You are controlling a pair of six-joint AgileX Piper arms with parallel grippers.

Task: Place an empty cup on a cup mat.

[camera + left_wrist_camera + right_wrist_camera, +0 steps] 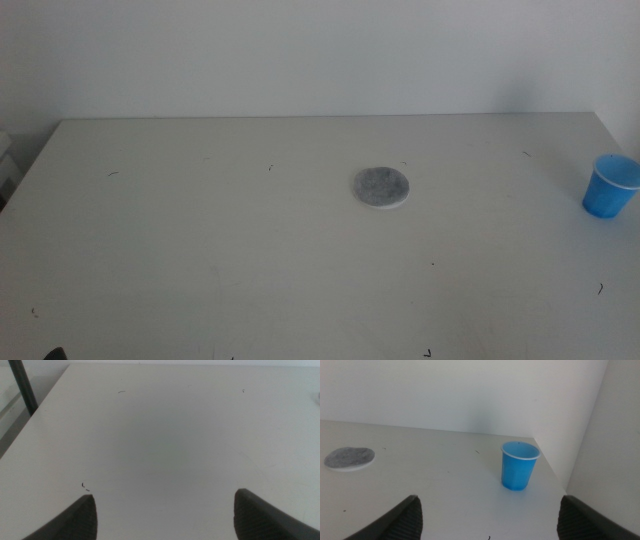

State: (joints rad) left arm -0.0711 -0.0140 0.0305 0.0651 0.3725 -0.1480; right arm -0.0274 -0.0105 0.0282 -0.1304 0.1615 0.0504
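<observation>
Nothing of the job is done yet, as far as I can judge: the blue plastic cup (610,186) stands upright on the white bench (220,250) at its far right edge, near the back corner, and the round grey cup mat (381,187) lies bare near the middle of the bench, well apart from it. In my right wrist view the cup (519,466) sits ahead of me, open end up, its pale rim clear and nothing visible inside, with the mat (349,458) off to the far side. My right gripper (490,517) has its fingers (400,520) spread wide, holding nothing and not touching the cup; it is out of the middle view, so I take it to be waiting back off the bench's near right side. My left gripper (165,515) also has its fingers (75,520) spread wide and empty, over a bare stretch of bench on the left with only a few small dark specks (85,486) under it. Everything remains: reach the cup, close on it, carry it across and set it upright on the mat. The right arm looks the better placed for that, since the cup is on its side.
</observation>
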